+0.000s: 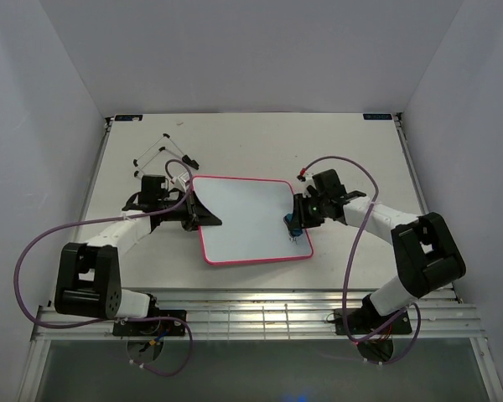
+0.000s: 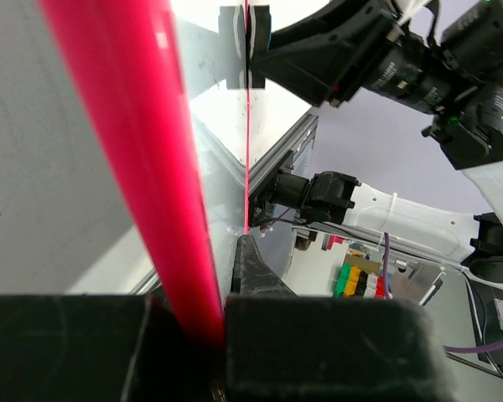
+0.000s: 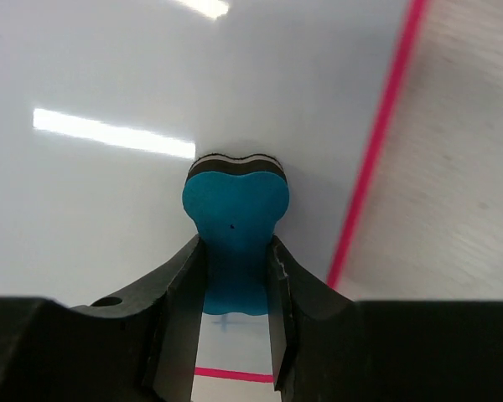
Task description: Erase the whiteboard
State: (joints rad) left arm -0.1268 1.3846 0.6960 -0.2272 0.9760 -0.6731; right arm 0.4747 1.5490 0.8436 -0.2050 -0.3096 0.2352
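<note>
The whiteboard, glossy white with a pink-red rim, is tilted, left edge raised, in the middle of the table. Its face has small marks near the right rim. My left gripper is shut on its left edge; in the left wrist view the red rim runs between the black fingers. My right gripper is shut on the small blue bone-shaped eraser and holds it on the board near the right rim. In the right wrist view the eraser sits pinched at its waist between the fingertips, over the white board.
A thin black wire stand lies at the back left of the table. The table's back edge meets the white walls. A metal rail runs along the near edge by the arm bases.
</note>
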